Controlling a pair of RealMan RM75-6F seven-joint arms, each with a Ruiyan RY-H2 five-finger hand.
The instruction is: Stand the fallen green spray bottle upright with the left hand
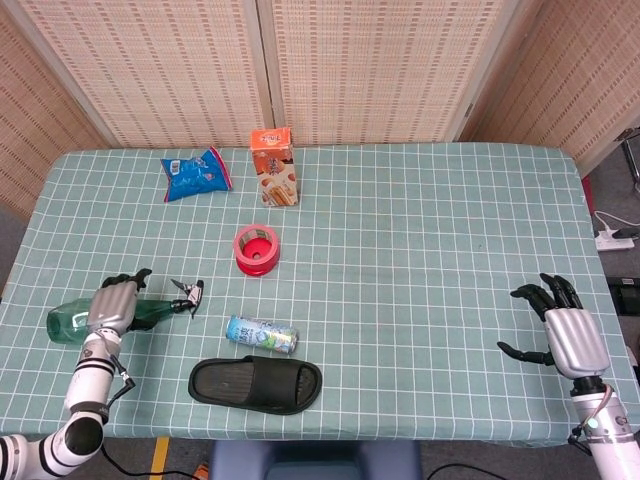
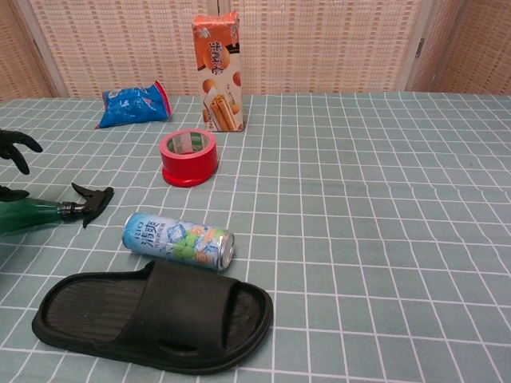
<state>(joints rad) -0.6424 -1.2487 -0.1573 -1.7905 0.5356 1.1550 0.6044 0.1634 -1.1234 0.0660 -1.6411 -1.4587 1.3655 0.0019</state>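
Green spray bottle (image 1: 75, 320) lies on its side at the table's (image 1: 420, 250) near left edge, black trigger head pointing right toward the drink can (image 1: 260, 334), bare cloth between them. The left hand (image 1: 112, 303) sits over the bottle's middle, fingers spread and arched; whether they touch it I cannot tell. The right hand (image 1: 565, 332) hovers open by the far right edge, holding nothing

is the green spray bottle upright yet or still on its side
On its side. The green spray bottle lies flat on the table, black nozzle pointing toward the can, with the left hand over its middle.
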